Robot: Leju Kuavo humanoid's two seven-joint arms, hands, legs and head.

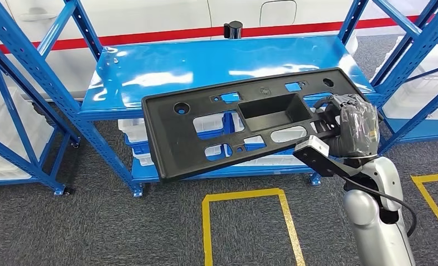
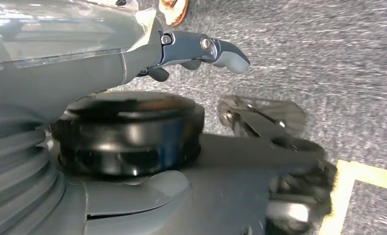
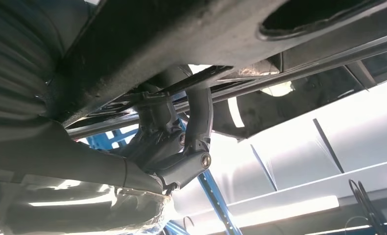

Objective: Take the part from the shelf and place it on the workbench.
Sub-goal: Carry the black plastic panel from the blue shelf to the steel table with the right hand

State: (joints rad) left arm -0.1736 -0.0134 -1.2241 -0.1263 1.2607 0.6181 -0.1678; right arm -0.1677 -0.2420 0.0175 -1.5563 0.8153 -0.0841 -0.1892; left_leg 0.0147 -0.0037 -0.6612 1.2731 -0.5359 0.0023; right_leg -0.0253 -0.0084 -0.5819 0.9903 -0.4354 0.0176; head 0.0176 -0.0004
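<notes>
A long flat black plastic part (image 1: 244, 124) with several cut-outs and a rectangular recess hangs in the air in front of the blue shelf (image 1: 205, 66), tilted down toward the left. My right hand (image 1: 352, 130) grips its right end. In the right wrist view the dark fingers (image 3: 199, 122) hook up around the part's underside (image 3: 181, 34). My left hand (image 2: 201, 49) hangs over grey carpet with its fingers apart and nothing in them.
Blue racks stand at the far left (image 1: 17, 111) and far right (image 1: 411, 61). White bins (image 1: 133, 130) sit on the lower shelf level. Yellow floor tape (image 1: 244, 194) marks a box on the carpet below the part. A small black cylinder (image 1: 233, 29) stands at the shelf's back edge.
</notes>
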